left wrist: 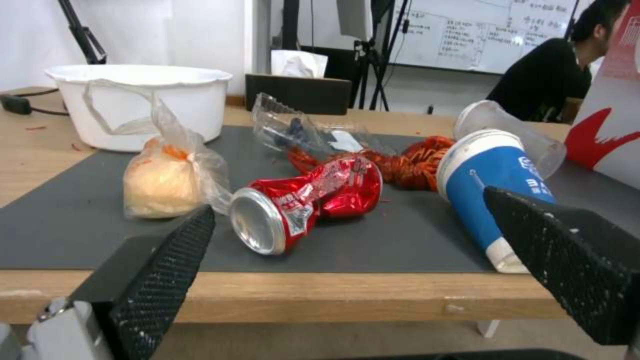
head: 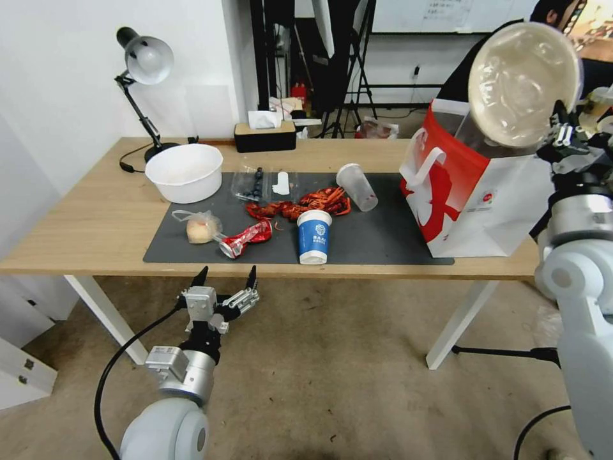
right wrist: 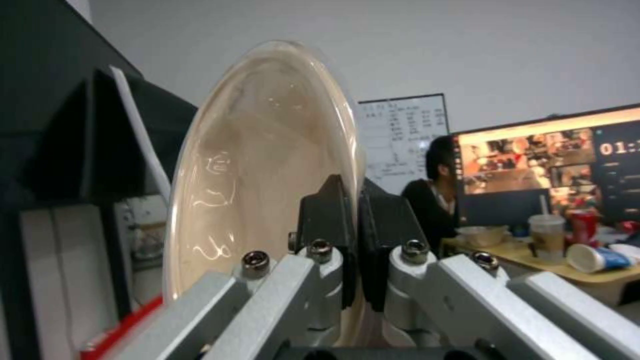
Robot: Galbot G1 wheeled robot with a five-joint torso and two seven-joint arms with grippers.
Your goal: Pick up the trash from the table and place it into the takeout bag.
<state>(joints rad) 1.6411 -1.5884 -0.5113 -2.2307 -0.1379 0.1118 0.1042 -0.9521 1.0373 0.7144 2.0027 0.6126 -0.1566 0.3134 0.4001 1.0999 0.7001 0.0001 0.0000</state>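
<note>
Head view — right claw [head: 557, 131] clamped on tub [head: 523, 83] rim above takeout bag [head: 476, 191], left claw [head: 225, 276] apart, below table [head: 96, 223] edge.

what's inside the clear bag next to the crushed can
The clear bag holds a pale orange lump, resting on the dark mat. Its knotted top hides nothing more; the lump's far side cannot be seen.

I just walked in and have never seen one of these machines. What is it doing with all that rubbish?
The robot is clearing a messy table into a takeout bag. Its right gripper is shut on the rim of a round beige tub, held up on edge above the bag's open top. Its left gripper waits open just off the table's near edge, facing a crushed red can. A blue-and-white paper cup, a clear plastic cup and a bagged orange lump lie on the dark mat.
</note>
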